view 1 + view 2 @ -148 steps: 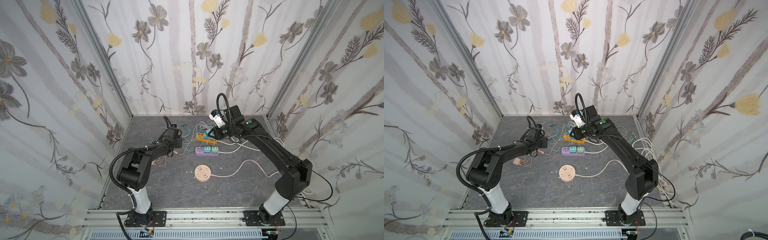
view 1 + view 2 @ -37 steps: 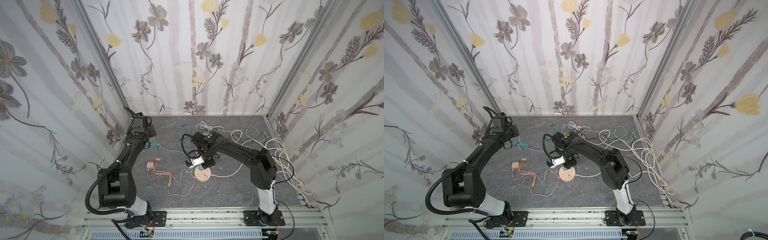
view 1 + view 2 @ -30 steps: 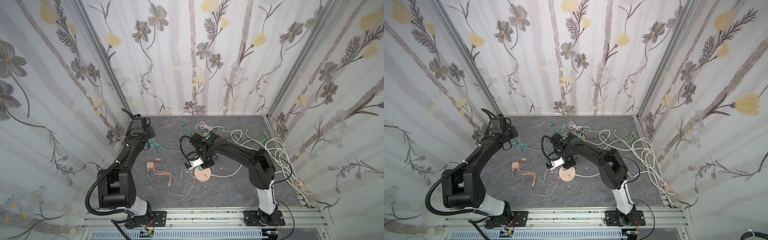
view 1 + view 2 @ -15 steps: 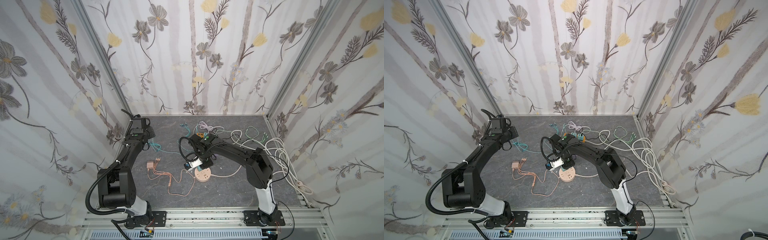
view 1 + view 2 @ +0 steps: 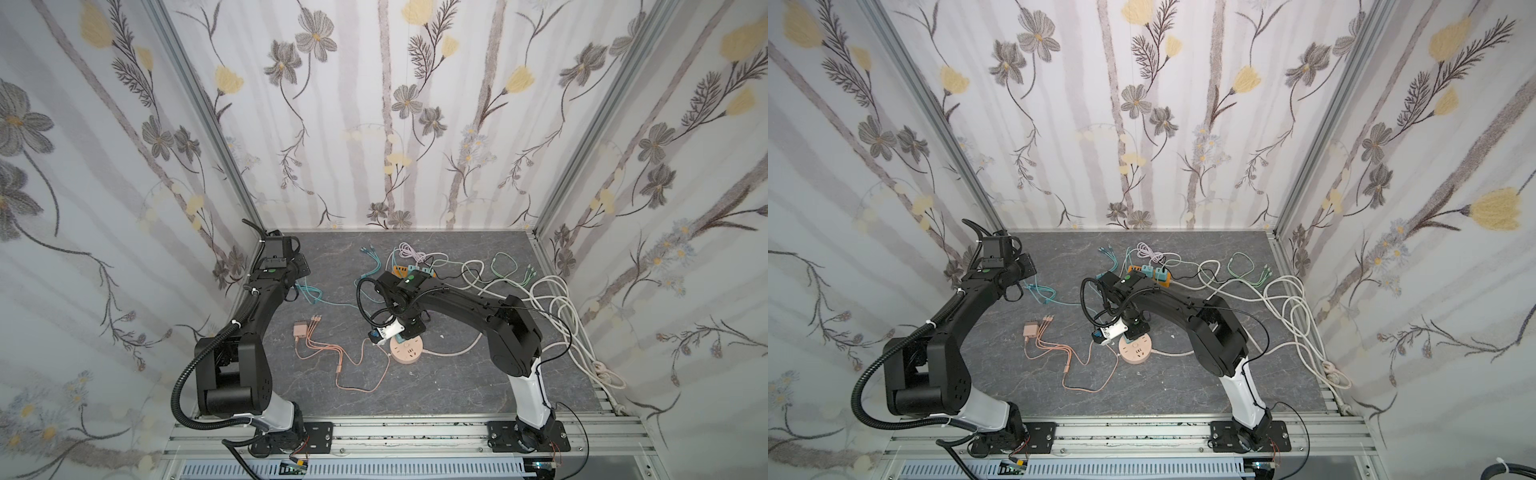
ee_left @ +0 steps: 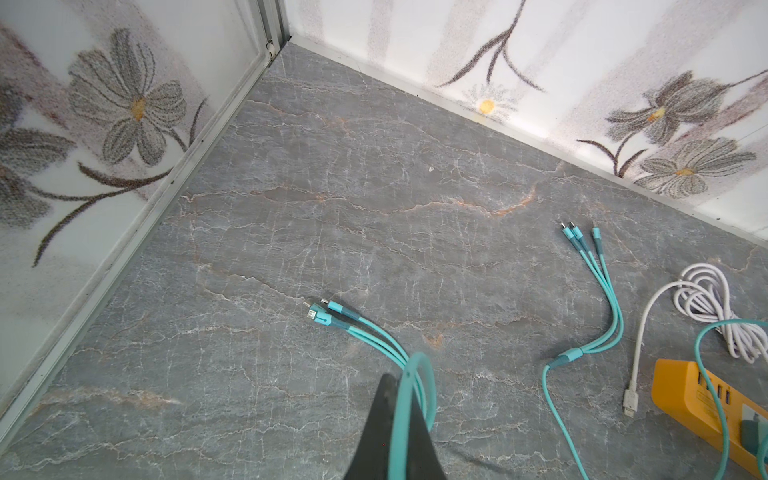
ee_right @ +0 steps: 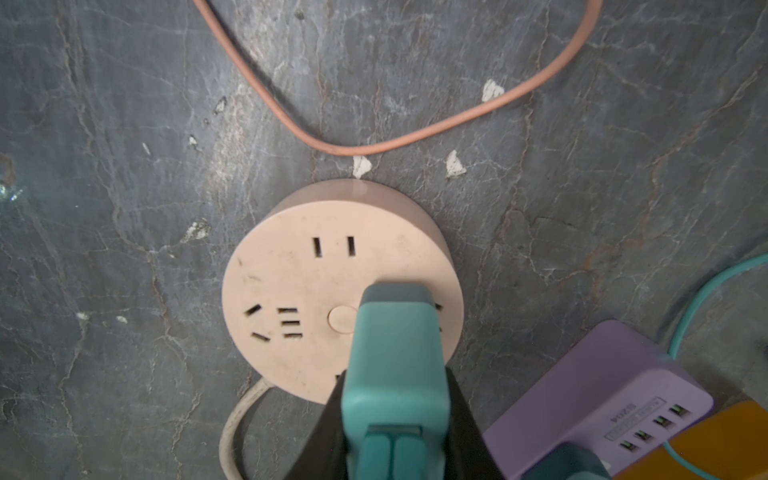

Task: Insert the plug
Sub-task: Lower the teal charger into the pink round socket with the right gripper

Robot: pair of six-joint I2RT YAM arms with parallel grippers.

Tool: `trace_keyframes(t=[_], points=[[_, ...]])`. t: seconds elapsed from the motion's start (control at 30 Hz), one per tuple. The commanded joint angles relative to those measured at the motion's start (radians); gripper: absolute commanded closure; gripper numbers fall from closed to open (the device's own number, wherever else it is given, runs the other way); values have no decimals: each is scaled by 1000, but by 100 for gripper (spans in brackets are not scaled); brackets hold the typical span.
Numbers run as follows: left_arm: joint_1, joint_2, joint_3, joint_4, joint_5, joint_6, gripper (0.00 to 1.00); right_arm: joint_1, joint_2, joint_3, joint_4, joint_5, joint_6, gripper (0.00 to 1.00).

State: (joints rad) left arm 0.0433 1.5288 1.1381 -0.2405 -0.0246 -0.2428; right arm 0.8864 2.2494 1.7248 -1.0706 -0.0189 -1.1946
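Right fingers (image 7: 465,428) pinching teal plug (image 7: 395,365). Plug nose at top face of round pink socket (image 7: 299,282) on grey surface (image 7: 124,124), beside centre button (image 7: 341,318); whether seated, cannot tell. Purple power strip (image 7: 602,395) just beside socket. Left fingers (image 6: 376,424) pressed together on teal cable (image 6: 411,365) near far-left corner.

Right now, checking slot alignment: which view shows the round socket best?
Right wrist view: the socket close up, slots clear, teal plug over one side. Both top views show it small, partly covered. Left wrist: absent.
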Motion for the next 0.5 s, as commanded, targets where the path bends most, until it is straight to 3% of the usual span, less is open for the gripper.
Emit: trace_keyframes(t=[0.0,0.13,0.27,0.47], points=[[4,2,-5,12,2,-7,100,2,39,6,-34,28,-3,100],[3,8,-6,14,6,-9,100,21,99,30,-59,122,43,100],[5,16,-6,17,8,-7,100,42,115,-32,-24,143,88,100],[7,33,1,22,24,-9,100,44,129,2,-43,182,261,100]])
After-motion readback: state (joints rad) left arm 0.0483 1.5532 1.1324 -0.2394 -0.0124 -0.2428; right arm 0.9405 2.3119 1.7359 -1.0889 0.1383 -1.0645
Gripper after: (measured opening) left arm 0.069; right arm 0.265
